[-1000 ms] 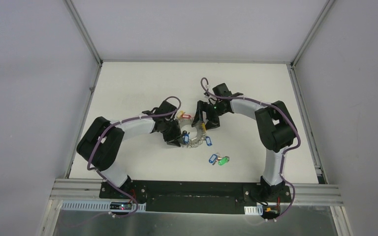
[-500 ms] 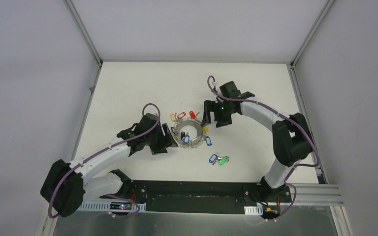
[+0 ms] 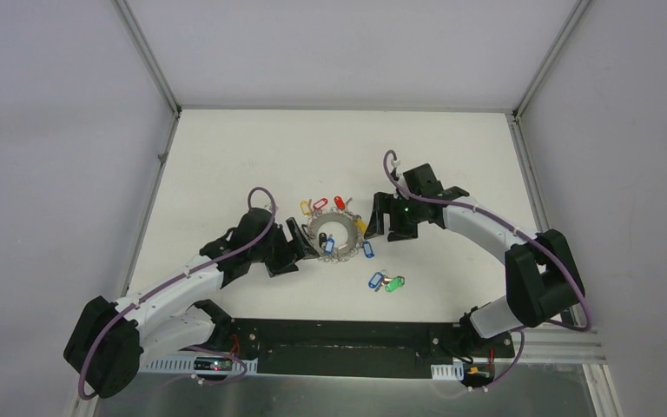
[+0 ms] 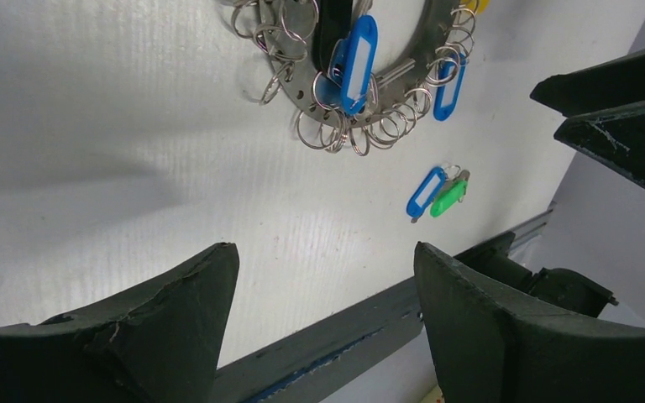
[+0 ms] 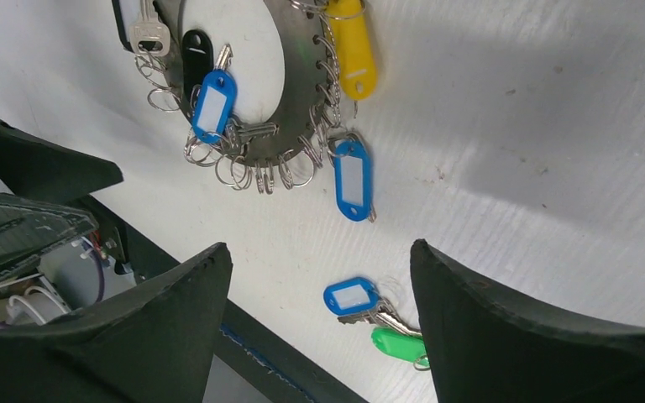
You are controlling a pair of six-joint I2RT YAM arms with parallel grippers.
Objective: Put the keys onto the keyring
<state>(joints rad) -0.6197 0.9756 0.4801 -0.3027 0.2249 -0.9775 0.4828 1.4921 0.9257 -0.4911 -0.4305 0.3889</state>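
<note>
From above, both arms bend inward: left pincer (image 3: 291, 246) just left of the keyring (image 3: 334, 236), right pincer (image 3: 380, 221) just right, on the white surface (image 3: 226, 156). Left wrist: fingers apart, gripping nothing. Right wrist: fingers apart; blue- and green-tagged keys (image 5: 369, 315) lie loose near the keyring.

keys (image 3: 386, 282) with blue and green tags, lying flat together, loose, near flat silvery keyring (image 5: 301, 92) strung with tagged keys
</note>
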